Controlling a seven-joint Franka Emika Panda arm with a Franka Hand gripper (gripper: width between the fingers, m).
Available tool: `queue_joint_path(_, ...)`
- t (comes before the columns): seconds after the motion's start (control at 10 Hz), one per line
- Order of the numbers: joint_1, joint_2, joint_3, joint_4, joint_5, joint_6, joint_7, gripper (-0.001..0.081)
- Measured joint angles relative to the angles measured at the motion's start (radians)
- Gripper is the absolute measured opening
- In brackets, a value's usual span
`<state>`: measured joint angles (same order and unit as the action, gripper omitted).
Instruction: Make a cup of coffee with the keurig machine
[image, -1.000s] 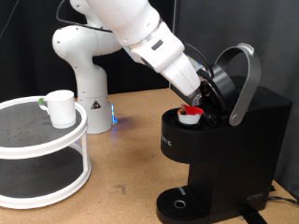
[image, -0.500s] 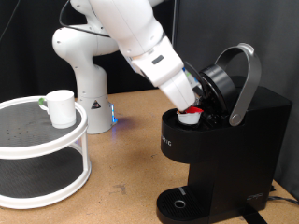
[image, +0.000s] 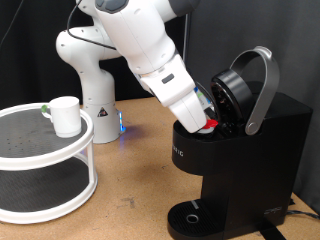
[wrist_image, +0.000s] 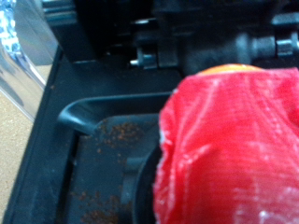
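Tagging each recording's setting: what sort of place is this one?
Probably a robotics lab bench, not a home kitchen: my own white robot arm stands on the wooden tabletop, the keurig machine sits beside a two-tier white rack holding the cup, against a black backdrop.

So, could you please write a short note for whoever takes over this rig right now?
Gripper: down at the keurig machine's open pod chamber, head raised; fingers hidden, state unclear.
Pod: red-topped, at the chamber, filling the wrist view; whether seated is unclear.
Cup: on the top tier of the white rack, at the exterior view's left.
Left: lid is open, drip tray has no cup.
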<state>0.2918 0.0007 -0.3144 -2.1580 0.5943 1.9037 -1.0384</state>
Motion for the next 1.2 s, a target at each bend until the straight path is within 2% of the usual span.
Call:
queue_joint_path(0.7,0.000,0.003,0.001,-0.001,0.016,0.006,-0.021,0.0805)
queue_joint_path(1.2,-0.006,-0.021,-0.003,-0.001,0.105,0.004,-0.110,0.0805)
